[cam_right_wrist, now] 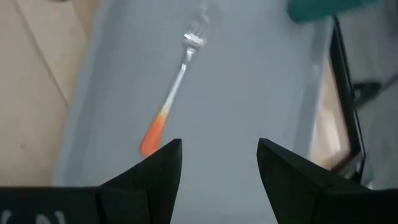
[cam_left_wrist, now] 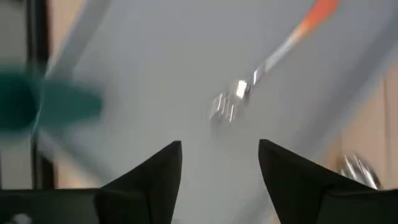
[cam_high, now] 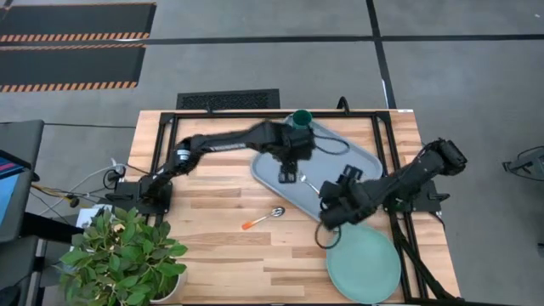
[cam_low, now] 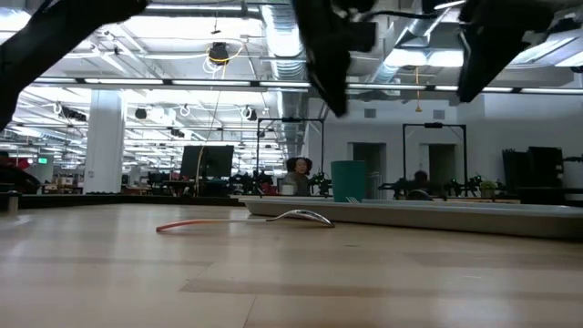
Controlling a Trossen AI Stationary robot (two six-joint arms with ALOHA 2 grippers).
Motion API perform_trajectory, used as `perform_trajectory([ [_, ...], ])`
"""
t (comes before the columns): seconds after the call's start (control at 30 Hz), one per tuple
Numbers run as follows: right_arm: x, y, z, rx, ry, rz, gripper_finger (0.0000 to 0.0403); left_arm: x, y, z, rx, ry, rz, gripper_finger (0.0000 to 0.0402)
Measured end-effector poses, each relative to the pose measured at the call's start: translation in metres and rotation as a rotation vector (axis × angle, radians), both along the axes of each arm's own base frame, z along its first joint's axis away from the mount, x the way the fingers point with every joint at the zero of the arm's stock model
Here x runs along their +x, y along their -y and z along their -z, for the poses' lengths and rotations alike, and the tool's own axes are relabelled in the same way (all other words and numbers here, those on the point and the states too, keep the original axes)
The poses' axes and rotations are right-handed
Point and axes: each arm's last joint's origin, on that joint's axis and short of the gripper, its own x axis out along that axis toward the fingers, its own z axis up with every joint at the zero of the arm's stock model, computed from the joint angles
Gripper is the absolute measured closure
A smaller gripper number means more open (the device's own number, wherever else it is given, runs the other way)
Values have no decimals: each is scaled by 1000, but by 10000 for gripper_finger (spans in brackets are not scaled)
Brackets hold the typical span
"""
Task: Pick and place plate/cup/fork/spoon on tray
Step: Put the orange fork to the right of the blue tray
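Above the tray (cam_high: 361, 157), both open, empty grippers (cam_high: 289, 170) (cam_high: 333, 208) flank the fork (cam_high: 308, 184).

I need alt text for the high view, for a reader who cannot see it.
On the wooden table, a light blue-grey rectangular tray holds an orange-handled fork and a dark green cup. Left gripper and right gripper hover open over it; an orange-handled spoon and a pale mint-green plate lie outside.

A grey concrete floor (cam_high: 255, 64) with hazard-striped black mats (cam_high: 72, 47) surrounded the wooden table (cam_high: 221, 255), a potted plant (cam_high: 123, 255) on its corner, under ceiling strip lights (cam_low: 137, 82).
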Motion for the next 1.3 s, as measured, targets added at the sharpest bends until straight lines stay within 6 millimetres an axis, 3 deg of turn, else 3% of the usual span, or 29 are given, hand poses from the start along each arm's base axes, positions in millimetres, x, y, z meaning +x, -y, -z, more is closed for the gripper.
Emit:
perform_trajectory([
  [0.17, 23, 32, -1, 26, -83, -286, 171, -54, -7, -63, -61, 58, -234, 205],
  [0.23, 36, 49, 2, 119, -80, -435, 171, -73, -4, -95, -105, 178, -331, 206],
  [0.33, 53, 79, 7, 227, -28, -650, 171, -97, 7, -131, -148, 339, -397, 207],
  [0.5, 72, 130, 29, 226, -64, -865, 171, -132, 31, -171, -107, 511, -484, 207],
  [0.67, 79, 170, 63, 336, -196, -918, 171, -149, 54, -183, -69, 571, -545, 207],
  [0.8, 87, 185, 93, 397, -269, -903, 171, -149, 70, -183, -46, 582, -528, 207],
  [0.87, 94, 189, 99, 388, -283, -875, 171, -146, 75, -181, -28, 581, -522, 207],
  [1.03, 102, 199, 93, 410, -282, -796, 171, -143, 81, -176, 1, 566, -516, 207],
  [1.3, 115, 204, 73, 335, -227, -875, 171, -140, 82, -172, 15, 550, -518, 207],
])
